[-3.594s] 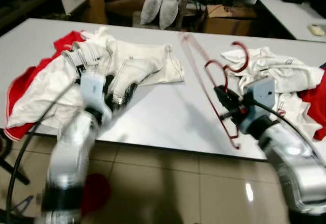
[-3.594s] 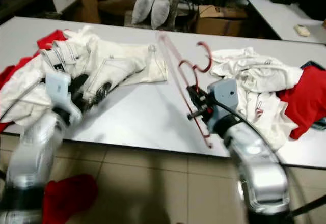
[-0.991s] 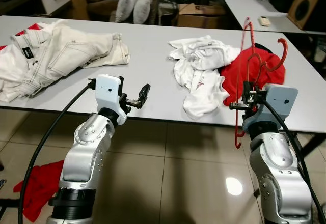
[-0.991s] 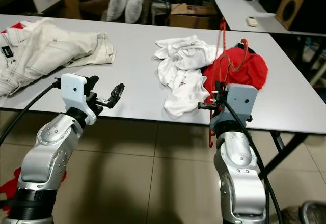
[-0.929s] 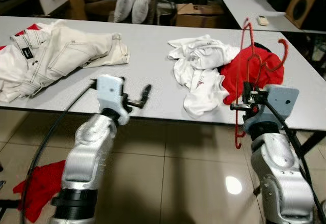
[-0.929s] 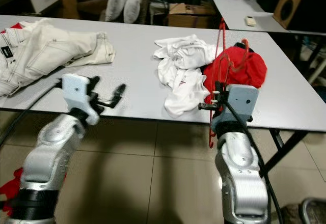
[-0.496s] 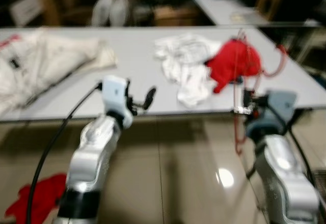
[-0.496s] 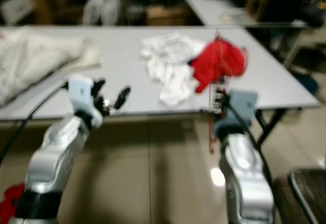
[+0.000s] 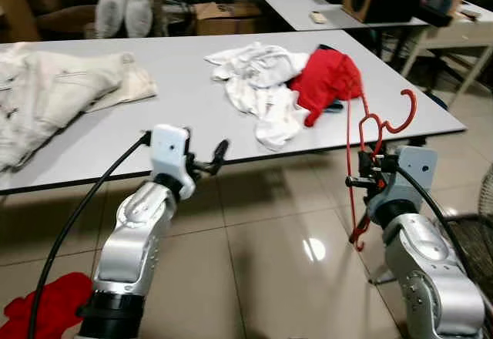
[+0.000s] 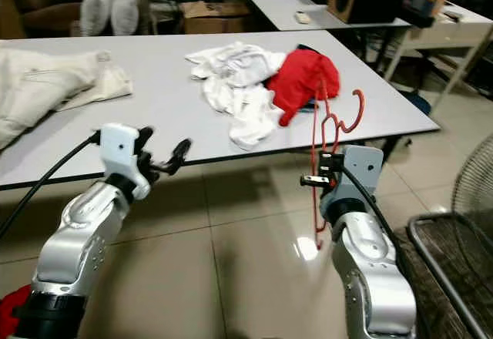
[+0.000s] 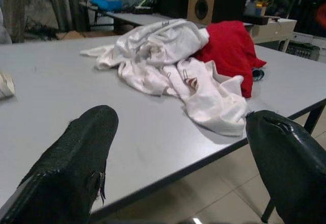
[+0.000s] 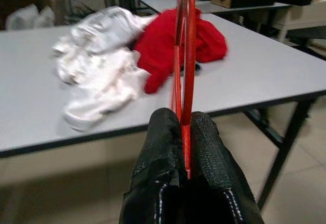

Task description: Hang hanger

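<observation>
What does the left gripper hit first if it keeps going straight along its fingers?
Probably the white clothes pile on the grey table. The left gripper, open, points across the tabletop at it; whether it clears the near edge is unclear.

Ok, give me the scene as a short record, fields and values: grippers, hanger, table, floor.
right gripper: shut on the red hanger, held upright off the table's near edge
left gripper: open, holding nothing, near the table edge
table: white clothes and red garment heaped together; beige garment at the far left
floor: red cloth by the left arm
</observation>
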Robot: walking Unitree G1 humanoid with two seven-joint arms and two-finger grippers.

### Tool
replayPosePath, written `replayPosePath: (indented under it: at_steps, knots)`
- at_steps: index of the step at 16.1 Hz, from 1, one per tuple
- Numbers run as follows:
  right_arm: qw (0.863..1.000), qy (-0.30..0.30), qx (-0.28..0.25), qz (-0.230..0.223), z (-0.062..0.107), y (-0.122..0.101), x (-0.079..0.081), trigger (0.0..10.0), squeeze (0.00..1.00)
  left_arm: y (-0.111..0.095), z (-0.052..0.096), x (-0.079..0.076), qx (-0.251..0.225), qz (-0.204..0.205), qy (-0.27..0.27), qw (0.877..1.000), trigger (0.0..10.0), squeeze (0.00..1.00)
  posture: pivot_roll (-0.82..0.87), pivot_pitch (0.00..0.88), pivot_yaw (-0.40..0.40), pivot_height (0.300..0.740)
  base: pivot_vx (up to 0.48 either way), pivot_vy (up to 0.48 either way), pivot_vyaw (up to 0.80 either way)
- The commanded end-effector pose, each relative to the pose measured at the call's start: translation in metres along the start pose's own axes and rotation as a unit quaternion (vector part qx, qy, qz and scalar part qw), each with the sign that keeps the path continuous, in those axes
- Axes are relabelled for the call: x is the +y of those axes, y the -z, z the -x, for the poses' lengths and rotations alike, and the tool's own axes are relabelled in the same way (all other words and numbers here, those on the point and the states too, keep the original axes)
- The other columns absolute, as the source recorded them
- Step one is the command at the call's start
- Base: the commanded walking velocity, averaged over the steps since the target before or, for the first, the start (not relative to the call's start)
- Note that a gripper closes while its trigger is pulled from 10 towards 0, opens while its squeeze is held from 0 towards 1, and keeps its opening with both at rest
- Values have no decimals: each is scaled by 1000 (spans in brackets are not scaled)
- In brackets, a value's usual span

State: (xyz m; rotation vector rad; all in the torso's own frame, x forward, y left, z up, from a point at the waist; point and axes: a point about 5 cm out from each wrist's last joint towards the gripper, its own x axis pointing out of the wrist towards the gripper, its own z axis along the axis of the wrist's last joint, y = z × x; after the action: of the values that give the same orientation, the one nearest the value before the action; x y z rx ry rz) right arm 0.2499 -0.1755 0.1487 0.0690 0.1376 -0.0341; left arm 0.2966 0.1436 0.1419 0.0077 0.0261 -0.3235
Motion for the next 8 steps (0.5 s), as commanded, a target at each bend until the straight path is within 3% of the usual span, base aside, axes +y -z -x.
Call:
replayPosePath:
  at_steps: [1,3,6,8]
  knots:
    - [1000,1,10,-1,1,2,-5,10000,0,1,1,1,-4,8,-9,1000,10000,271,-217,0,-19,740,281,0,0]
    - [1000,-5,13,-28,-1,0,-7,10000,0,2,3,0,-6,12,-13,1000,10000,278,-207,0,-28,740,334,0,-353]
    - [1000,-18,7,5,-8,-4,-6,10000,0,2,6,-3,-9,12,-14,1000,10000,275,-197,0,-39,740,363,0,-717]
    - [1000,-20,-4,3,-6,-7,-6,10000,0,2,6,0,-9,10,-16,1000,10000,275,-217,0,-32,740,368,0,0]
